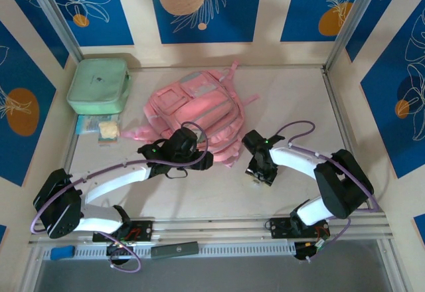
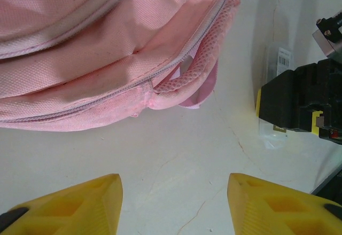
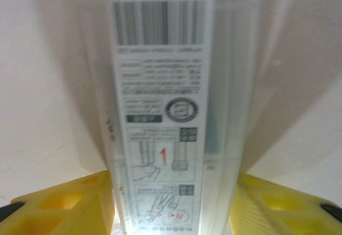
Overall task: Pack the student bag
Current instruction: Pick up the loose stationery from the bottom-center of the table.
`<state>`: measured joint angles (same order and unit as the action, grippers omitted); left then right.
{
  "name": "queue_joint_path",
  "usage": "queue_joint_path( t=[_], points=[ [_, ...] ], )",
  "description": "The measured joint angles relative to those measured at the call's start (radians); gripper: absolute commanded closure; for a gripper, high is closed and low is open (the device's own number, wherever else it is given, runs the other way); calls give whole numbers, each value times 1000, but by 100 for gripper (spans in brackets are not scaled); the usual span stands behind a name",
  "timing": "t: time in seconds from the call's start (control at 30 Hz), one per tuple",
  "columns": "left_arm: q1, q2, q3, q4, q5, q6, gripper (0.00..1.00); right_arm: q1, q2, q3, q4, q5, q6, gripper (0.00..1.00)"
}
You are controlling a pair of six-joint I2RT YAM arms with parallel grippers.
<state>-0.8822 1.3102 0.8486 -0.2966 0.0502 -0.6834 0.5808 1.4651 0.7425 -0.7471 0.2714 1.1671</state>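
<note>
A: Where is the large soft pink fabric backpack (image 1: 196, 113) to be found?

B: It is laid flat at the middle of the pale table (image 1: 299, 99), with its straps seen at the far end and to the right. From the left wrist, its zipped seam and a pink mesh loop are seen, with the fabric resting on the table.

A: Is anything held by the left gripper (image 1: 201, 160)?

B: Nothing is held. It is poised over the near edge of the backpack. In its own camera the yellow fingers (image 2: 91, 197) are seen spread apart, with bare table between them and the backpack just beyond.

A: And the right gripper (image 1: 260, 172)?

B: It is lowered to the table just beside the backpack's near right corner. A long clear plastic package (image 3: 160, 85) with a barcode and a printed label is seen between its yellow fingers (image 3: 64, 208). Both long sides are being closed on by the fingers, but the package is not yet gripped. Whether it is lifted off the table cannot be told.

A: What else is laid out?

B: A mint-green square zipped case (image 1: 99, 85) is set in the far left corner, well apart from both grippers. Just in front of it a small blue packet (image 1: 85, 125) and a cream-coloured lump (image 1: 108, 130) are seen, too small to be told further.
</note>
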Motion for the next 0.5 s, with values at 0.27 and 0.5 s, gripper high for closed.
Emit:
queue_joint_path(
  t=[0.27, 0.5],
  points=[
    [0, 0, 0, -12, -3, 0, 44, -72, -89, -50, 37, -64, -102, 55],
    [0, -14, 68, -109, -90, 86, 42, -204, -235, -49, 43, -191, -265, 55]
  ],
)
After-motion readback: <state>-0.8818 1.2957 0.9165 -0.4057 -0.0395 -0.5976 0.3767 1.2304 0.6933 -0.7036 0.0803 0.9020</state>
